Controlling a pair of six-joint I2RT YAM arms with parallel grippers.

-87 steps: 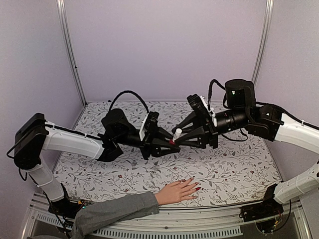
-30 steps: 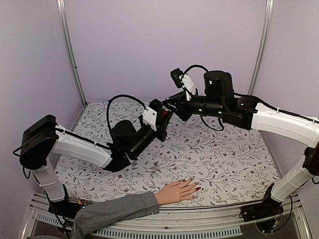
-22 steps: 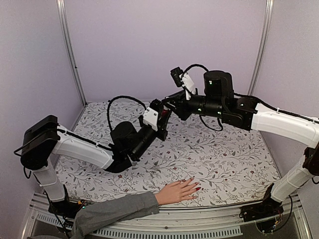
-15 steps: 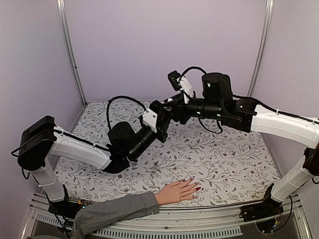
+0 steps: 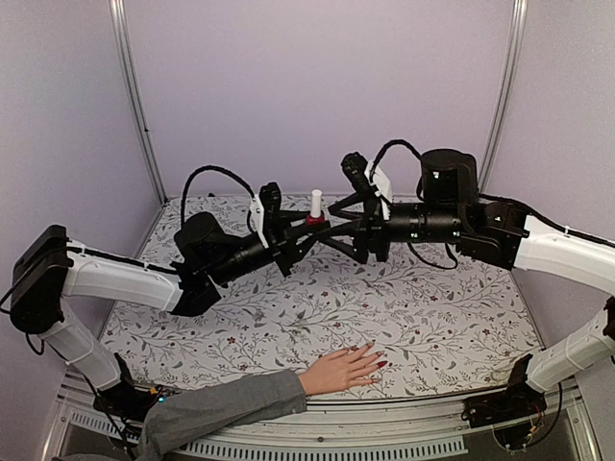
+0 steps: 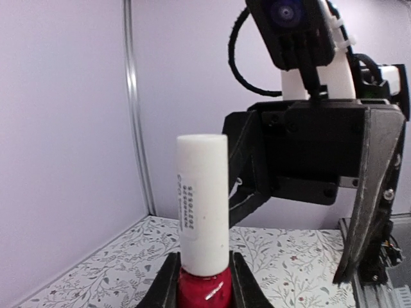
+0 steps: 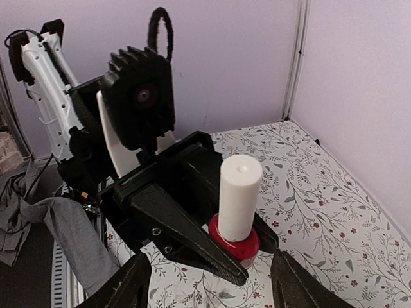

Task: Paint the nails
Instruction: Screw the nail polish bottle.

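Observation:
The flesh-coloured hand (image 5: 338,371) with a grey sleeve lies flat at the table's near edge. At least two of its nails (image 5: 381,364) look red; the others are too small to tell. My left gripper (image 5: 309,224) is shut on the small red bottle (image 6: 204,289) and holds it upright in the air, its white cap (image 6: 203,192) on. It also shows in the right wrist view (image 7: 236,239). My right gripper (image 5: 333,233) is open and empty. It faces the bottle from the right, its fingers (image 6: 369,192) spread just beyond the cap without touching it.
The floral table cover (image 5: 432,317) spreads under both arms. Lilac walls and metal posts (image 5: 135,106) close in the back and sides. The grey sleeve (image 5: 221,408) lies along the front rail.
My left arm has moved slightly up and to the left, so the bottle now stands upright with its white cap showing. My right gripper has opened wider to the right of the bottle.

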